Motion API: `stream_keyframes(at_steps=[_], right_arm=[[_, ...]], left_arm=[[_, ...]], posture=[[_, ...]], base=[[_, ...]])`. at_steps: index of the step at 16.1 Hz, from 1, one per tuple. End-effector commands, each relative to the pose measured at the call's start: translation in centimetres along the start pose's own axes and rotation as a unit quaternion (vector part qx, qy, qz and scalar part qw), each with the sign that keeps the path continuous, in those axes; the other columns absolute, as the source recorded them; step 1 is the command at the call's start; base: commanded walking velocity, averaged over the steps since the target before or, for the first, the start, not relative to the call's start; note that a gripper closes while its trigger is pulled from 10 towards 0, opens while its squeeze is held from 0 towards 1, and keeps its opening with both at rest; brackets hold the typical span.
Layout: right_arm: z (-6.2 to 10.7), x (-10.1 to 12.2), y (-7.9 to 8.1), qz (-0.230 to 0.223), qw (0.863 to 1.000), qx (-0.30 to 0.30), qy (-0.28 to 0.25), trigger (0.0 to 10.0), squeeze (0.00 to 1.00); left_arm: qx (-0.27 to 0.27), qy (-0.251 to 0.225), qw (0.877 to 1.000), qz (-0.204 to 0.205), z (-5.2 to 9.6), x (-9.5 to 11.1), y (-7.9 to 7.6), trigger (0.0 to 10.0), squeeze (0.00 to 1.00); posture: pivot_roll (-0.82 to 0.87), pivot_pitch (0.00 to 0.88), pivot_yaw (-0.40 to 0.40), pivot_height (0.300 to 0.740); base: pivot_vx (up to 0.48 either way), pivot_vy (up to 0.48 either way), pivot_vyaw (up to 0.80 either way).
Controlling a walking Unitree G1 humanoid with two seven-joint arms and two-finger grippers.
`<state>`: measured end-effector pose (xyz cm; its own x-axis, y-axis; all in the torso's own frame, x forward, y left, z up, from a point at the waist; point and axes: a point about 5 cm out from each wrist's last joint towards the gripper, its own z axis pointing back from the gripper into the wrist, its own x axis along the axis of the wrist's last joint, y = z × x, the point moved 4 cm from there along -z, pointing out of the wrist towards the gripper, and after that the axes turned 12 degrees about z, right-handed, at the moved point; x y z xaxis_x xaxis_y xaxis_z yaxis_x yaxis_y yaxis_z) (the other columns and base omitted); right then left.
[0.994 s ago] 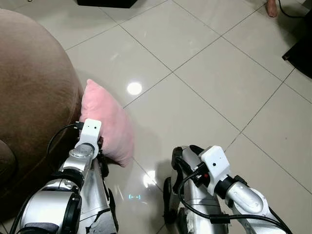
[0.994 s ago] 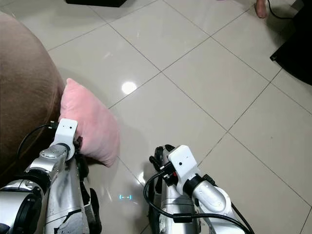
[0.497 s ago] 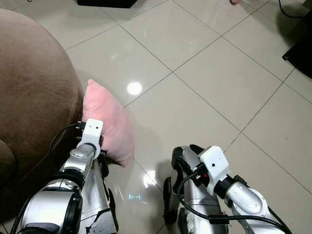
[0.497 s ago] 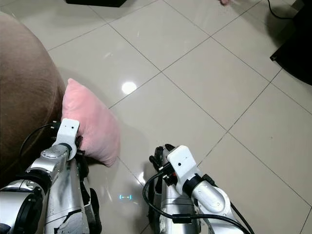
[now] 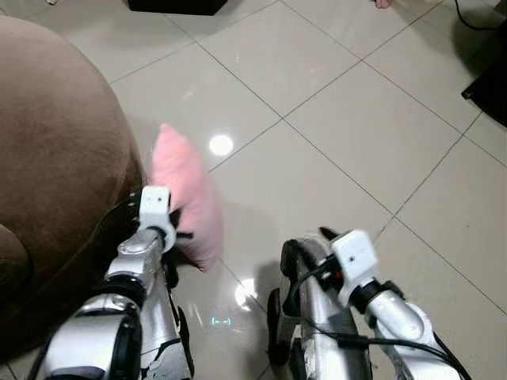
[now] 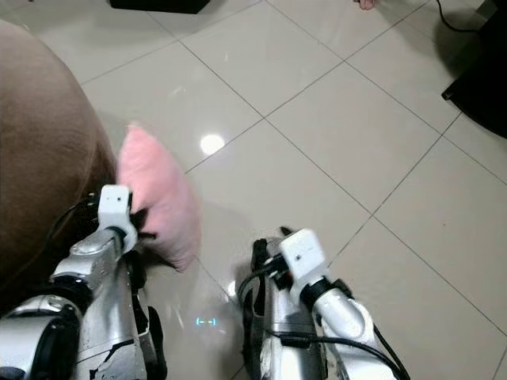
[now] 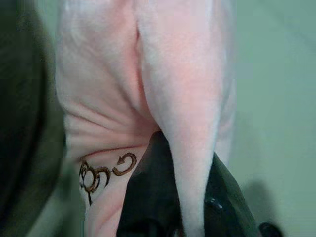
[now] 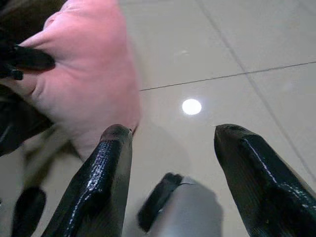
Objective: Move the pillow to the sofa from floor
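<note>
Bare tiled floor (image 5: 341,103) lies ahead and rightward; the brown sofa (image 5: 55,150) bulks along the left, touching the pink pillow (image 5: 186,198).

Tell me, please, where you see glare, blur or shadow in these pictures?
Eye views: a round lamp glare on the glossy floor tiles, and the pink pillow is motion-blurred. Left wrist view: soft throughout, pillow fabric close up. Right wrist view: the glare again, right gripper fingers near and blurred.

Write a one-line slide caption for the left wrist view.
Left end effector pinching a fold of the pink pillow, brown embroidery near its corner, above the pale tiled floor.
</note>
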<state>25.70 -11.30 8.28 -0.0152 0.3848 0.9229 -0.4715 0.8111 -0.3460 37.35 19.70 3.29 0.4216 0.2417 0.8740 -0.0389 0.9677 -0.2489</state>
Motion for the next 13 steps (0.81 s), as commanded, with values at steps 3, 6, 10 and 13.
stream_keyframes(at_steps=[3,6,10,13], right_arm=[[1.0,0.4,-2.4,-0.051,0.995,-0.088,-0.015,10.0,0.00],[0.8,1.2,-3.5,-0.061,0.990,-0.121,-0.031,10.0,0.00],[0.0,2.6,-5.3,-0.053,0.984,-0.160,-0.055,10.0,0.00],[-0.1,3.0,-6.5,-0.068,0.978,-0.187,-0.059,10.0,0.00]], left_arm=[[-0.134,-0.116,0.979,0.098,3.2,4.9,-5.1,0.0,0.00],[-0.230,-0.182,0.952,0.091,6.6,8.0,-8.2,0.0,0.00],[-0.200,-0.249,0.947,-0.014,7.3,10.3,-9.7,10.0,0.00],[-0.164,-0.249,0.950,-0.090,6.8,9.5,-9.7,10.0,0.00]], posture=[[0.03,0.079,-0.089,0.505],[0.04,0.062,-0.084,0.525],[0.05,0.019,-0.090,0.565],[0.04,0.000,-0.093,0.595]], base=[[0.000,0.000,0.00],[0.000,0.000,0.00],[0.000,0.000,0.00],[0.000,0.000,0.00]])
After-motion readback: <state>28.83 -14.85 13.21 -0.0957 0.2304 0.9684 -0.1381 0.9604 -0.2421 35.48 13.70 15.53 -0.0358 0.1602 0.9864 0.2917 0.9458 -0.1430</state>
